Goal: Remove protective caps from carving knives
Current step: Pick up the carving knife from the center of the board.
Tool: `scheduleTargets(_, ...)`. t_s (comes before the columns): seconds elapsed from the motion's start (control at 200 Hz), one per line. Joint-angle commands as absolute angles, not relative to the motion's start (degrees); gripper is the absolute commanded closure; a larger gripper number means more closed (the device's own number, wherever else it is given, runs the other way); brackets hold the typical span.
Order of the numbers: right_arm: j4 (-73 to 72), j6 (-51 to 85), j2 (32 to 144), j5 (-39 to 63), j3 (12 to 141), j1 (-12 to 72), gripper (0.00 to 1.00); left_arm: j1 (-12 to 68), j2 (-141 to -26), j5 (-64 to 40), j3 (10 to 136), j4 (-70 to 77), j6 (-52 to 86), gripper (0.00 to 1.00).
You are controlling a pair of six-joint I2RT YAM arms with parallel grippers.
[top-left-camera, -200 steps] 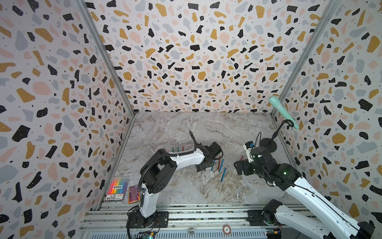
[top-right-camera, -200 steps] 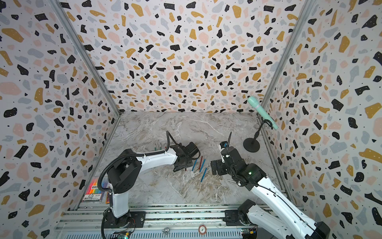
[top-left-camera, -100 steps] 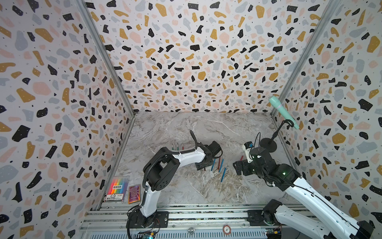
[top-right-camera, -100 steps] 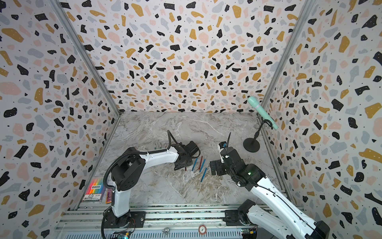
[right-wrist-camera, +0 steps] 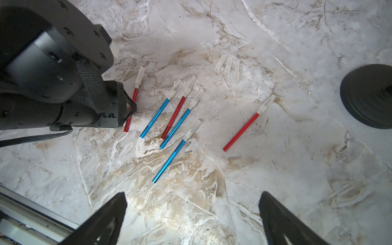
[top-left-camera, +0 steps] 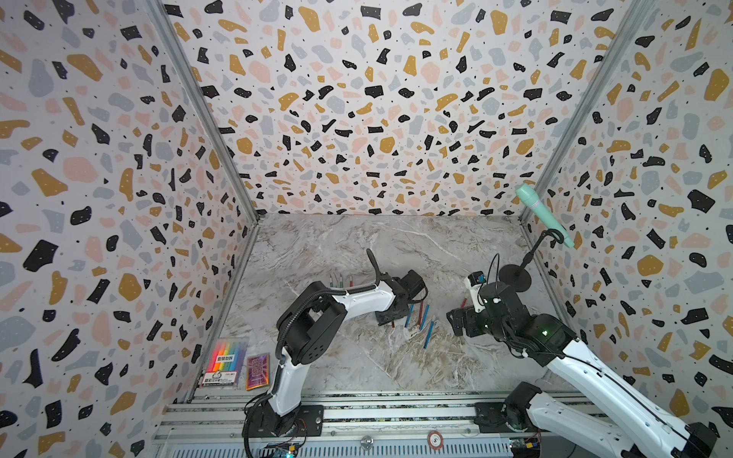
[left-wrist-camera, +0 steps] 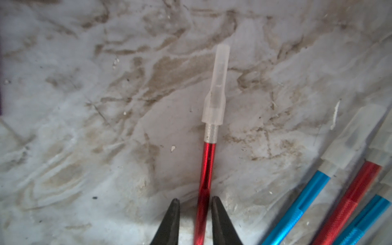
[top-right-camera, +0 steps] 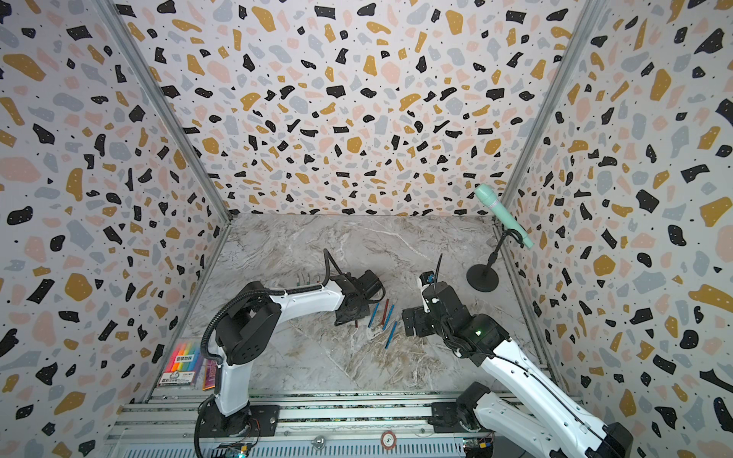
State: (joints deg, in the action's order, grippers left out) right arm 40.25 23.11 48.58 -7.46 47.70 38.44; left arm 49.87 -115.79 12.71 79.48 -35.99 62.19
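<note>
Carving knives (right-wrist-camera: 176, 112) lie flat on the marble table (right-wrist-camera: 297, 191), mid-table between the two arms, clear caps fitted; one red knife (left-wrist-camera: 206, 169), its cap (left-wrist-camera: 217, 89) on, lies with its shaft between the fingers of the left gripper (left-wrist-camera: 195, 200), which stand narrowly apart, a gap showing on one side; right gripper (right-wrist-camera: 194, 194) spread wide, holding nothing; three loose caps (right-wrist-camera: 228, 66) lie nearby
</note>
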Motion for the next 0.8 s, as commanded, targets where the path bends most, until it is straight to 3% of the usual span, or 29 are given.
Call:
scheduleTargets(0.0,40.19,23.69,47.90,-8.04,47.46,38.86,0.01,49.56,-118.01,11.65,79.89,-36.91,61.33,0.75)
scheduleTargets(0.476,39.98,23.82,48.06,-8.04,47.28,39.02,0.01,49.51,-118.48,11.16,79.15,-35.86,60.69,0.85)
scheduleTargets(0.506,39.98,23.74,48.08,-8.02,47.28,39.02,0.01,49.57,-118.47,11.01,78.94,-35.54,60.48,0.91)
scheduleTargets(0.721,39.99,23.77,48.15,-8.09,47.29,39.06,0.01,49.55,-118.24,10.64,77.72,-34.82,60.14,0.93)
scheduleTargets(0.751,39.99,23.77,48.16,-8.15,47.26,39.07,0.01,49.56,-118.30,10.42,77.59,-34.57,59.97,0.99)
scheduleTargets(0.796,39.95,23.83,48.10,-8.17,47.29,39.09,0.01,49.49,-118.21,10.21,77.43,-34.45,59.79,1.00)
